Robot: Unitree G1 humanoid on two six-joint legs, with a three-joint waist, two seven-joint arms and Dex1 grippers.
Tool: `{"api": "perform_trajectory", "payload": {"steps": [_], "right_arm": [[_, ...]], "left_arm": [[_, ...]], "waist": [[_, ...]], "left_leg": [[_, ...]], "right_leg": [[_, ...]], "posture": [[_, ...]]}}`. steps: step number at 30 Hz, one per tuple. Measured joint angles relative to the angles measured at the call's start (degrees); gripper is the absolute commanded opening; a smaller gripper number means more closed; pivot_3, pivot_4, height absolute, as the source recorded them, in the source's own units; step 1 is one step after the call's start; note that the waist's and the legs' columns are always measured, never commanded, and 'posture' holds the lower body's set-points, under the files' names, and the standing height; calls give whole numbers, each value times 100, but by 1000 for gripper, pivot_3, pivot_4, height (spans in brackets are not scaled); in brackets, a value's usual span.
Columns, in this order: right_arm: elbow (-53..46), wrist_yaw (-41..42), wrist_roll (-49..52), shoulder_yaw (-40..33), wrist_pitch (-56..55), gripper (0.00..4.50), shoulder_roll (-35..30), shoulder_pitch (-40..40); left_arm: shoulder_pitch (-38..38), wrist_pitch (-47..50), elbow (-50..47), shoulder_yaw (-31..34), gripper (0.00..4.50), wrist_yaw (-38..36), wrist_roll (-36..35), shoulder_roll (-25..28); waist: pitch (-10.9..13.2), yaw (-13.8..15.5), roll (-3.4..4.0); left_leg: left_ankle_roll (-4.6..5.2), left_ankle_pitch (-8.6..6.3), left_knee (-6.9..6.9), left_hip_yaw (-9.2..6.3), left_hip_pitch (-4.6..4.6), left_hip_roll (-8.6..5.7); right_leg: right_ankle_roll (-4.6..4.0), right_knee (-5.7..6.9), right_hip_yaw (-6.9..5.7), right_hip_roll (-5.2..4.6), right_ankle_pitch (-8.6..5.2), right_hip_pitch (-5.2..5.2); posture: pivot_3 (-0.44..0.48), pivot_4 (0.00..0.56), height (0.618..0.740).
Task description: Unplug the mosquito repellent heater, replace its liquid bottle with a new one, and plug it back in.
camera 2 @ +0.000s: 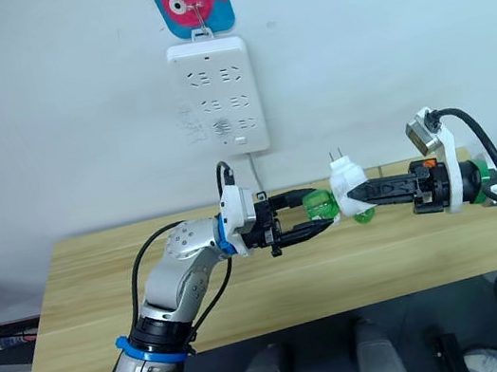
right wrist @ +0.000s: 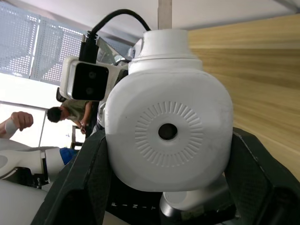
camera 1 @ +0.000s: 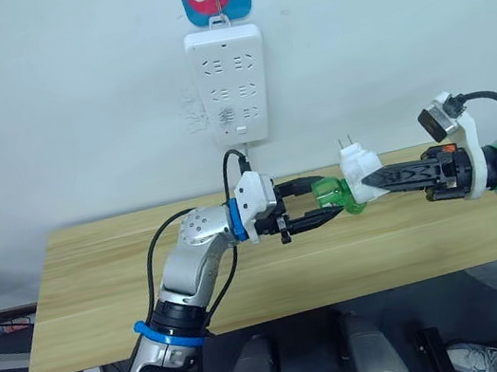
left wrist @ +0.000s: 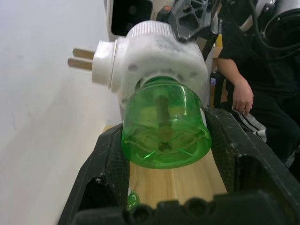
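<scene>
I see a light wooden plank worktop [camera 1: 94, 290] with a pale grain, set against the white wall and spreading beneath both sets of fingers. From my wrist feed, a small green translucent piece [left wrist: 132, 200] sits just below the left fingers; I cannot tell if it rests on the wood.

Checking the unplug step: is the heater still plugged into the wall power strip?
No, the mosquito repellent heater is in the right gripper, prongs bare.
</scene>
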Motion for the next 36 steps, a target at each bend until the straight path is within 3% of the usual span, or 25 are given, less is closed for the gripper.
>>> {"api": "perform_trajectory", "payload": {"steps": [10, 14, 15, 23, 32, 35, 36], "right_arm": [[-288, -486, 561, 275, -335, 2969, -287, -8], [-532, -549, 778, 508, -454, 4338, -324, 48], [-590, -546, 811, 572, -468, 4453, -292, 65], [-797, -505, 800, 730, -596, 4453, -313, 158], [-1656, -9, 673, 889, -593, 4453, -605, 795], [-1716, 413, 101, 785, -732, 3870, -931, 1147], [-1573, 594, -297, 710, -861, 3435, -1109, 1300]], "left_arm": [[32, -111, 7, 30, 2264, -28, 27, -32], [59, -178, -2, -21, 2264, -5, 30, -158], [51, -181, -1, -89, 2264, 5, 43, -214], [-79, -228, 73, -135, 2264, 118, 107, -311], [-165, -339, 286, -46, 2264, 268, 112, -332], [-185, -369, 302, 19, 2264, 272, 112, -309], [-181, -377, 302, 23, 2264, 262, 113, -287]], "waist": [[0, 0, 0], [0, 1, 0], [0, 1, 0], [0, -1, 0], [0, 4, 0], [0, 6, 0], [0, 6, -1]], "left_leg": [[0, 0, 0, 0, 0, 0], [0, 0, 0, 0, -1, 0], [0, 0, 0, 1, -1, 0], [1, 0, 0, 0, -1, 1], [2, 0, 1, -2, -2, 0], [3, -1, 1, -1, -2, -1], [4, -1, 2, 3, -2, -2]], "right_leg": [[0, -1, 0, 0, 0, 0], [0, -2, 0, 0, 0, 1], [0, -2, 0, 0, 0, 1], [0, -2, -1, 1, 0, 1], [0, -1, -2, 1, 0, 1], [1, -1, -3, 1, 0, 1], [1, -2, -3, 0, 0, 2]], "posture": [[56, 245, 740], [53, 247, 740], [54, 247, 740], [57, 254, 740], [65, 260, 740], [66, 263, 740], [66, 263, 740]]}}
